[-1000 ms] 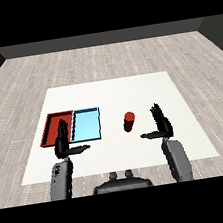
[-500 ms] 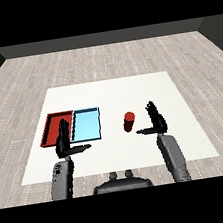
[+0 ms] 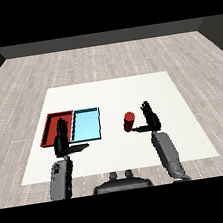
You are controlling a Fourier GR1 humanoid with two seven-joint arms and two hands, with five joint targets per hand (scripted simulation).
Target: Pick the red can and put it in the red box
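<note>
The red can (image 3: 129,121) stands upright on the white table (image 3: 111,96), right of the trays. My right hand (image 3: 151,120) is just to the can's right, fingers straight and thumb reaching toward the can's base, not closed round it. The red tray (image 3: 52,125) lies at the left, with the light blue tray (image 3: 86,124) beside it on its right. My left hand (image 3: 62,140) hovers open over the near edge of the red tray, thumb pointing right.
Both trays hold nothing visible. The table's near edge (image 3: 117,170) runs beneath both forearms. Grey wooden floor surrounds the table.
My right hand has moved left toward the red can, ending close beside it. The left hand has stayed in place.
</note>
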